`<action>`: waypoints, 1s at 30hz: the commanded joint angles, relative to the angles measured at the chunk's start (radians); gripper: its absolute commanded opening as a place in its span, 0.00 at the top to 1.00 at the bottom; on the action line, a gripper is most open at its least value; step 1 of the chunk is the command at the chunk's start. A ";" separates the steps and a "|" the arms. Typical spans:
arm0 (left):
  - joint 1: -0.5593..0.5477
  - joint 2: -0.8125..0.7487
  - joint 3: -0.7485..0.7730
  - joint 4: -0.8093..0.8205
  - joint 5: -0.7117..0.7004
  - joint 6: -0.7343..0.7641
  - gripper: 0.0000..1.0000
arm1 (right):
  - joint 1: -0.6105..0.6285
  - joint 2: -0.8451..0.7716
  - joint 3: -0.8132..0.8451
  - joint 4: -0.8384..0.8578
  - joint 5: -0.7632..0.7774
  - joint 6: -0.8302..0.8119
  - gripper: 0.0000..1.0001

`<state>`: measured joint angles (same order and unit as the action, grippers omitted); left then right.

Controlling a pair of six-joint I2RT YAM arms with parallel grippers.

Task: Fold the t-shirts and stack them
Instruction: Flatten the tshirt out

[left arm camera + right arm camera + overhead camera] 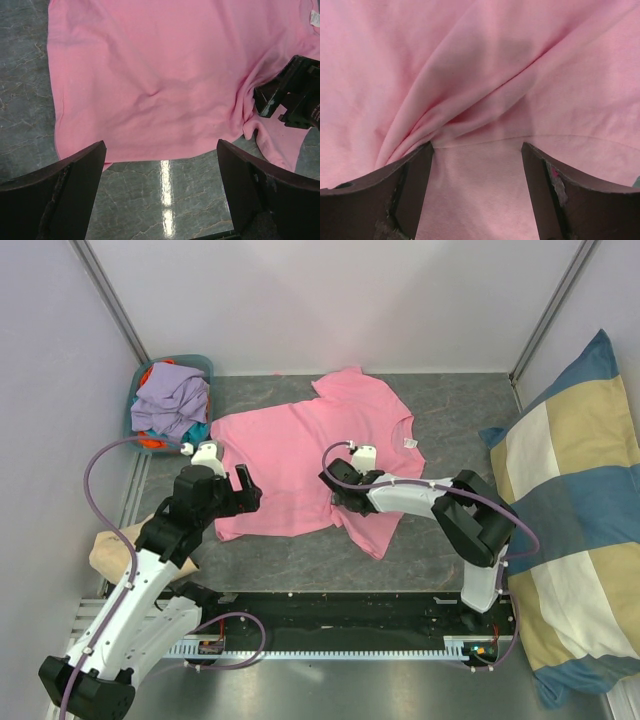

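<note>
A bright pink t-shirt (300,450) lies spread on the grey table, its white neck label (409,443) to the right. My left gripper (247,490) is open and empty, hovering at the shirt's near-left hem. In the left wrist view (160,167) bare table shows between its jaws, with the pink shirt (160,70) just beyond. My right gripper (332,486) is open and set down on the shirt's near-right part. In the right wrist view (477,160) its fingers straddle a seam and bunched folds of pink cloth (485,75). More t-shirts, lavender (170,395), orange and teal, are heaped in a basket.
A teal basket (196,364) stands at the far left corner. A large blue-and-cream checked cushion (570,520) leans at the right. A beige cloth (108,555) lies at the left edge under my left arm. My right gripper's body (292,95) shows in the left wrist view.
</note>
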<state>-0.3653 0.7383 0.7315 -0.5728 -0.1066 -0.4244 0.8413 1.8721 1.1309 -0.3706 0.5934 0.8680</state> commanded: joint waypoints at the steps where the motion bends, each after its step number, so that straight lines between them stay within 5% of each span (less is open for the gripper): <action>1: 0.002 -0.017 0.046 -0.004 -0.024 0.019 0.00 | 0.004 -0.016 -0.020 -0.024 -0.078 -0.027 0.18; 12: 0.002 -0.025 0.045 0.007 -0.001 0.009 0.00 | 0.169 -0.419 -0.149 -0.246 0.063 0.092 0.18; 23: 0.002 -0.053 0.042 0.002 0.018 0.006 0.00 | 0.304 -0.478 -0.347 -0.366 0.092 0.483 0.18; 30: 0.000 -0.053 0.032 0.002 0.021 0.003 0.00 | 0.305 -0.562 -0.442 -0.370 0.091 0.508 0.20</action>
<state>-0.3653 0.6930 0.7380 -0.5789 -0.0986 -0.4244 1.1419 1.3720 0.7116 -0.7235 0.6525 1.3106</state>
